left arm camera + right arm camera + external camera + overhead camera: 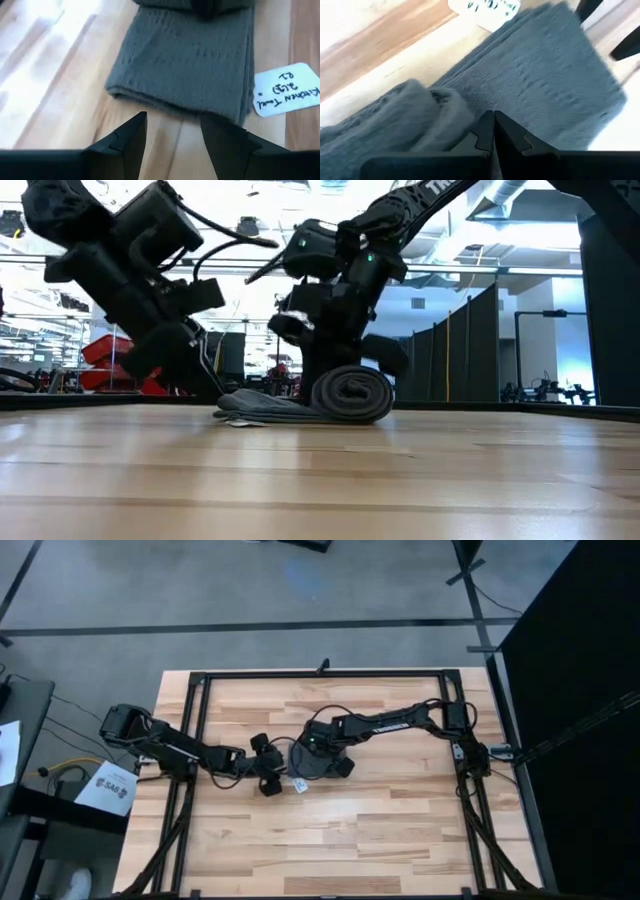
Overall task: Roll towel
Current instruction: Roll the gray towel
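Note:
The dark grey towel lies mid-table. One end is rolled into a coil that rests on the towel's flat part. A white label sticks out at the flat part's edge. My right gripper is shut at the coil, coming down from above. My left gripper stands open low over the table, just short of the towel's free end, with bare wood between its fingers. My right gripper has its shut fingertips against the coil, on the side that faces the flat part. The fingers slant down from above. The coil lies on the towel's flat part, on the table. The very spot of touch is hidden by the fingers.
Bare wooden tabletop surrounds the towel, with free room toward the near edge. A black frame rail runs round the table. Papers lie on a side stand off the table's left.

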{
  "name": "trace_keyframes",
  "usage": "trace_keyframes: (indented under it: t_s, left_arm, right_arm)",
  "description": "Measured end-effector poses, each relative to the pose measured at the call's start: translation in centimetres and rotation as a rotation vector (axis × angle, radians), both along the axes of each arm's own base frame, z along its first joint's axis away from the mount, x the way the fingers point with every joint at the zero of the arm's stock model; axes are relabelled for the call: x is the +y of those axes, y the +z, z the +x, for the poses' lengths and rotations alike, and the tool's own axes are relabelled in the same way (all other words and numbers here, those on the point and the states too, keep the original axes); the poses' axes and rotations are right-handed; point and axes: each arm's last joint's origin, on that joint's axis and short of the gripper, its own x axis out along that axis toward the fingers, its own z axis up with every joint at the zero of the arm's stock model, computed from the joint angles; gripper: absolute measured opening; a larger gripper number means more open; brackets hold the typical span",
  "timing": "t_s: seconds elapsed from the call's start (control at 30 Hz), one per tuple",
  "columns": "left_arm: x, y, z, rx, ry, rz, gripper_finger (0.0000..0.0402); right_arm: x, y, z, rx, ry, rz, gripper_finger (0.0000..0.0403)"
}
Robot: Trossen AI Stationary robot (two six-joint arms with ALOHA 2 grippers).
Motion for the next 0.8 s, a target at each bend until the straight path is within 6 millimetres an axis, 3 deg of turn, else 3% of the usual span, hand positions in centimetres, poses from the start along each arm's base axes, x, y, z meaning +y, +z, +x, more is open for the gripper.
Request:
trace_keyframes:
  t_s: [0.13, 0.3, 0.4, 0.5, 0.67, 0.8]
  left_arm:
    - [0.1, 1.4, 0.0, 0.008, -0.01, 0.027, 0.0173]
    - [0.7, 4.1, -0.1, -0.073, -0.015, 0.105, 0.0173]
    - [1.8, 5.1, 0.7, -0.17, 0.004, 0.136, 0.0173]
    - [3.0, 4.9, 1.9, -0.241, -0.009, 0.129, 0.0173]
    - [4.3, 3.2, 4.3, -0.359, -0.09, 0.128, 0.0173]
    - [4.7, 2.0, 6.0, -0.421, -0.151, 0.131, 0.0173]
  right_arm:
    - [0.3, 2.2, 0.0, -0.058, 0.014, -0.004, 0.0]
    - [0.6, 6.3, -0.7, -0.167, -0.01, 0.006, 0.0]
    - [-0.2, 9.1, -1.7, -0.223, -0.085, 0.037, 0.0]
    - [-1.4, 10.5, -2.9, -0.206, -0.209, 0.093, 0.0]
    - [-2.6, 9.1, -4.9, -0.121, -0.366, 0.276, 0.0]
    - [-1.9, 7.3, -6.8, -0.199, -0.423, 0.42, 0.0]
